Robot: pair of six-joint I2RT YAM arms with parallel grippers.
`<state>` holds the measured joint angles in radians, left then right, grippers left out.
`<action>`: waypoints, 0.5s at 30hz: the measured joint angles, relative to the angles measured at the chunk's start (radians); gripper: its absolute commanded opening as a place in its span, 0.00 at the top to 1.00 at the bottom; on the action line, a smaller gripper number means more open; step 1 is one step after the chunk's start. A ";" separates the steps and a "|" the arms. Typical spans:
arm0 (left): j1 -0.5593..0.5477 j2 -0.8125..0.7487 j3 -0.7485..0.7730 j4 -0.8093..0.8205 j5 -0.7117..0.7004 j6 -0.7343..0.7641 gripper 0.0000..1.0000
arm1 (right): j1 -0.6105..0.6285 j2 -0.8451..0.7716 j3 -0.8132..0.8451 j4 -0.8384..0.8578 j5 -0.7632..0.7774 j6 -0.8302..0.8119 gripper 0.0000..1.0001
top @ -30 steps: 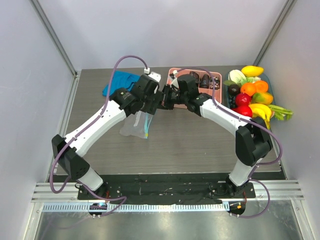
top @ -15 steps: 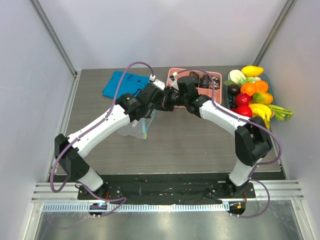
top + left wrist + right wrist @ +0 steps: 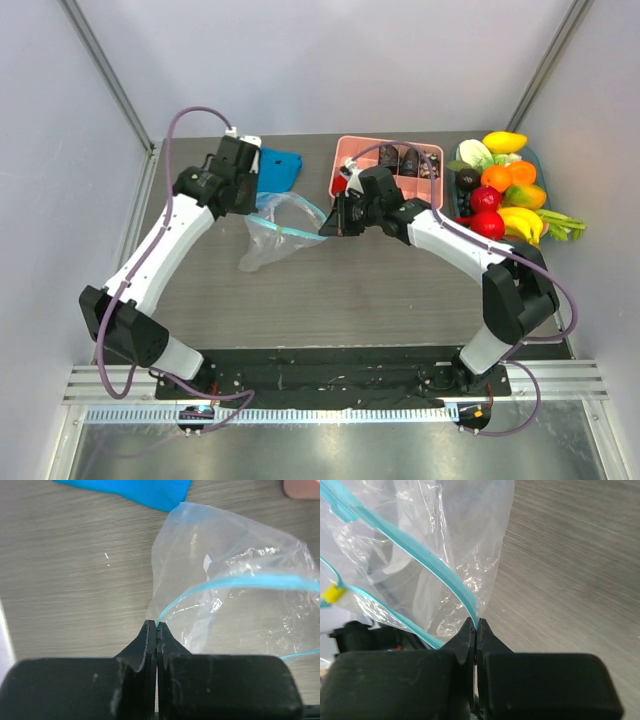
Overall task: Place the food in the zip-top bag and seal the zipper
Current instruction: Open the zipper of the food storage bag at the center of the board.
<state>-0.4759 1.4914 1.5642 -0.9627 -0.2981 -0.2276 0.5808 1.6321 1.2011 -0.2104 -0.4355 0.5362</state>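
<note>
The clear zip-top bag (image 3: 262,248) is stretched between my two grippers over the left-middle of the table. My left gripper (image 3: 256,203) is shut on one end of the teal zipper (image 3: 240,582), seen pinched at its fingertips (image 3: 150,630). My right gripper (image 3: 333,227) is shut on the other end of the zipper (image 3: 435,567), with the crinkly bag (image 3: 465,525) spreading out ahead of its jaws. The bag's mouth gapes between two teal strips. The food (image 3: 500,195), with red pieces, an orange and bananas, is piled at the far right.
A folded blue cloth (image 3: 278,166) lies behind the left gripper, at the back of the table. A pink divided tray (image 3: 392,158) stands at the back centre. The food sits in a dark dish (image 3: 455,180) against the right wall.
My left gripper closed on the zipper's end and swung left, away from the right gripper. The bag, which hung limp, is now pulled out between the two.
</note>
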 measured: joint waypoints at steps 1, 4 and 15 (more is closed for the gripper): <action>0.028 -0.003 0.000 0.000 0.032 -0.011 1.00 | 0.000 -0.006 -0.001 -0.008 0.010 -0.035 0.99; 0.056 -0.016 -0.006 0.004 0.148 -0.053 1.00 | 0.000 -0.011 0.000 -0.030 0.037 -0.133 0.86; -0.014 0.026 -0.010 0.067 0.351 -0.156 1.00 | -0.142 -0.089 0.120 -0.267 0.006 -0.478 0.05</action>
<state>-0.4896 1.5173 1.5543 -0.8955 0.0525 -0.3832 0.4393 1.5429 1.3209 -0.4770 -0.4294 0.0582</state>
